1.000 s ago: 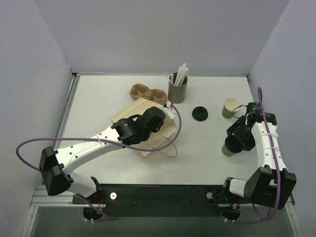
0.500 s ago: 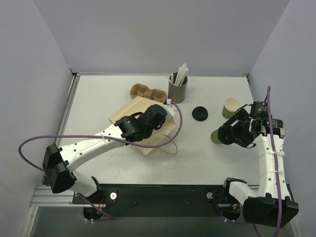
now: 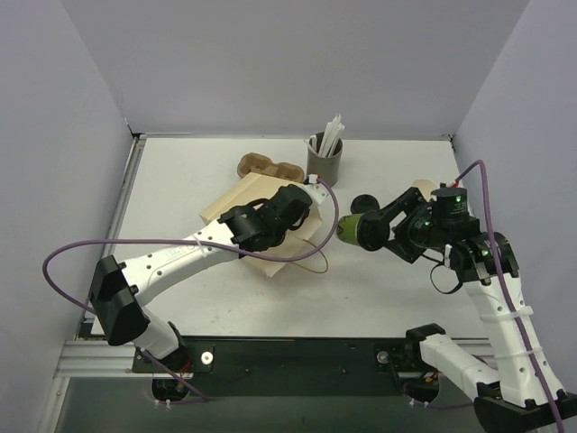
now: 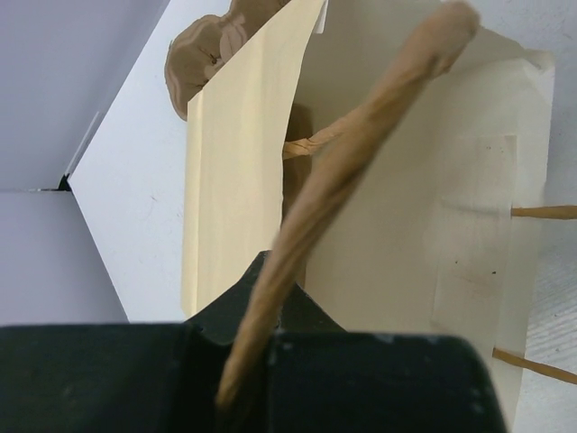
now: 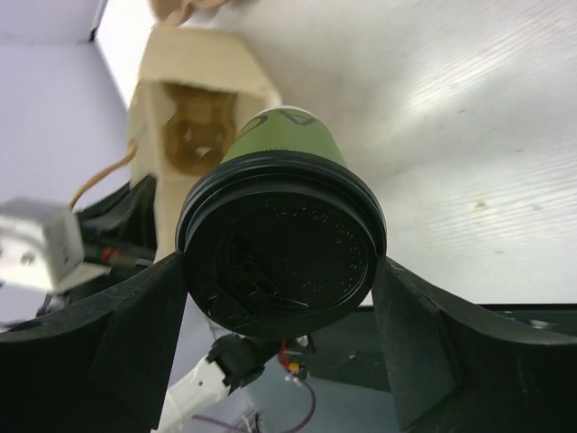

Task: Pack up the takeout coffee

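The paper bag (image 3: 251,193) lies tilted at the middle of the bench (image 3: 198,298), its mouth turned towards the right arm. The left wrist view shows the mouth held apart, with pale inner walls and part of a brown cardboard carrier inside. The takeout coffee (image 3: 352,231), a green cup capped by a black lid (image 5: 281,257), sits sideways in the right claw (image 3: 368,231), one finger pressed against each side. Its base points at the bag mouth and its lid faces back to the wrist. It is just outside the bag, close to the opening but apart from it. Behind the bag, a grey cup (image 3: 325,168) holds white straws (image 3: 332,133), and a brown cardboard carrier (image 3: 269,168) sits beside it near the far edge. Another paper cup (image 3: 418,189) peeks out behind the right arm. Bare bench lies open in front of the bag and along the left side. The left arm stretches diagonally from its base, and the left claw (image 3: 290,209) is pressed together on the bag's twisted paper handle (image 4: 352,153). The right arm bends at the elbow and reaches leftwards across the bench.
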`<state>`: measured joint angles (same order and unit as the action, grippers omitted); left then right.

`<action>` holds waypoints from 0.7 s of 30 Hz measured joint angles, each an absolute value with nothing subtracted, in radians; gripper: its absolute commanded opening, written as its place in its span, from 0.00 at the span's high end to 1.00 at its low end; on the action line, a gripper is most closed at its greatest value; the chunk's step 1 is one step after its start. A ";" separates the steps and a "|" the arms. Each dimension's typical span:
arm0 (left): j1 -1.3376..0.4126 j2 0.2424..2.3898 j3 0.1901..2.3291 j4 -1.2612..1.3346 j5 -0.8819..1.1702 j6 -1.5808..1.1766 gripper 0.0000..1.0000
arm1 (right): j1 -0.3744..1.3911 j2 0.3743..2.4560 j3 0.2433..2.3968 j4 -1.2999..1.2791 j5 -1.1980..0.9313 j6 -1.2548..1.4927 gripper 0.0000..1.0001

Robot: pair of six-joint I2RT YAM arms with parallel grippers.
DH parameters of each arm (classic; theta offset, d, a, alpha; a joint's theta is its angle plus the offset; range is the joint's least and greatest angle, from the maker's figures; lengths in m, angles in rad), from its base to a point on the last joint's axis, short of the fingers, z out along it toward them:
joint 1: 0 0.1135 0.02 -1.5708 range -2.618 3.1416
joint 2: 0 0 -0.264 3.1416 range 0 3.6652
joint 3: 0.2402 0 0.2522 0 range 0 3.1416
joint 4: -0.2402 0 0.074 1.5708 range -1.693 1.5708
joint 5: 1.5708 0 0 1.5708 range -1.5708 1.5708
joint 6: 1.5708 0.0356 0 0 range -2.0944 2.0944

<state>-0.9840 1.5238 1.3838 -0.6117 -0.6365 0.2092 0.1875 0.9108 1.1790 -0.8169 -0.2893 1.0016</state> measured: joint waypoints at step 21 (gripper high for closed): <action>-0.965 1.622 1.578 -0.724 -0.665 0.078 1.00 | 0.767 1.091 0.986 -0.251 0.138 1.369 0.40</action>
